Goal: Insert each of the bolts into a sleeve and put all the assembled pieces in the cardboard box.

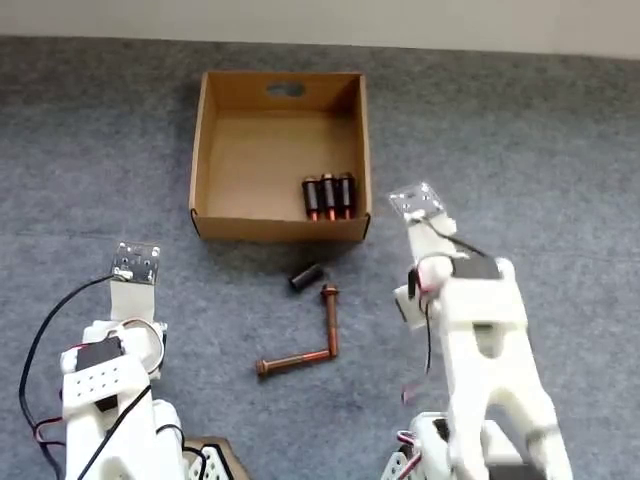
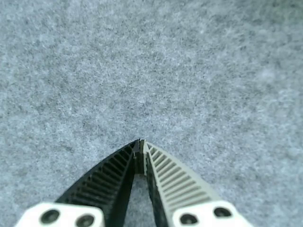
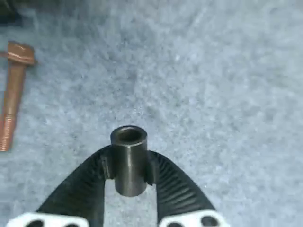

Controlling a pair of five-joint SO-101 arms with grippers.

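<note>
A black sleeve (image 3: 129,161) stands clamped between the black fingers of my right gripper (image 3: 129,160), which is shut on it with its open end facing up toward the camera. A copper bolt (image 3: 13,90) lies on the carpet beside it. In the high view two copper bolts (image 1: 330,320) (image 1: 295,361) lie end to end in an L shape on the carpet, with a loose black sleeve (image 1: 306,277) just above them. The cardboard box (image 1: 208,150) holds three assembled pieces (image 1: 329,197) in its near right corner. My left gripper (image 2: 140,144) is shut on nothing, low over bare carpet.
Grey carpet covers the table. The left arm (image 1: 110,370) sits at the near left, well away from the bolts. The right arm (image 1: 480,320) stands to the right of the bolts and below the box's right corner.
</note>
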